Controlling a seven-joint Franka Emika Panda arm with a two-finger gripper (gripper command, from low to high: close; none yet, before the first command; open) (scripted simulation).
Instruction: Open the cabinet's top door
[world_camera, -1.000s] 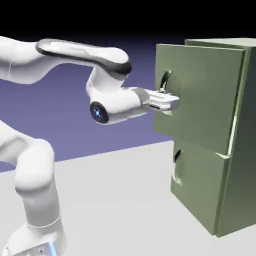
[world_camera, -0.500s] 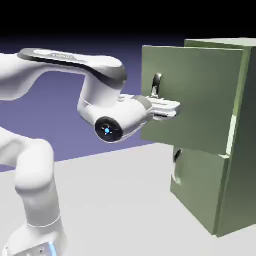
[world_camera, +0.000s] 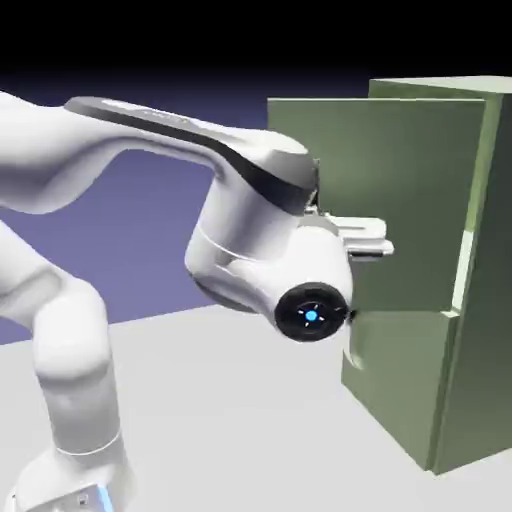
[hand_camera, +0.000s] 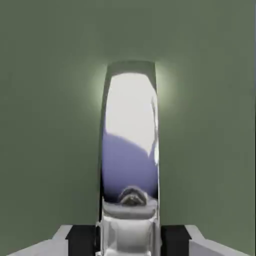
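Exterior view shows the top door (world_camera: 410, 200) of the olive-green cabinet (world_camera: 490, 370) swung out, just beside the gripper (world_camera: 388, 248); the arm (world_camera: 250, 215) stands in front of the door's handle (world_camera: 317, 180) and hides most of it. Below the gripper is the lower panel (world_camera: 395, 380), its handle (world_camera: 352, 352) partly covered by the arm; the floor (world_camera: 230, 430) spreads beneath. In the hand view, the gripper is closed narrowly on the top door's shiny curved handle.
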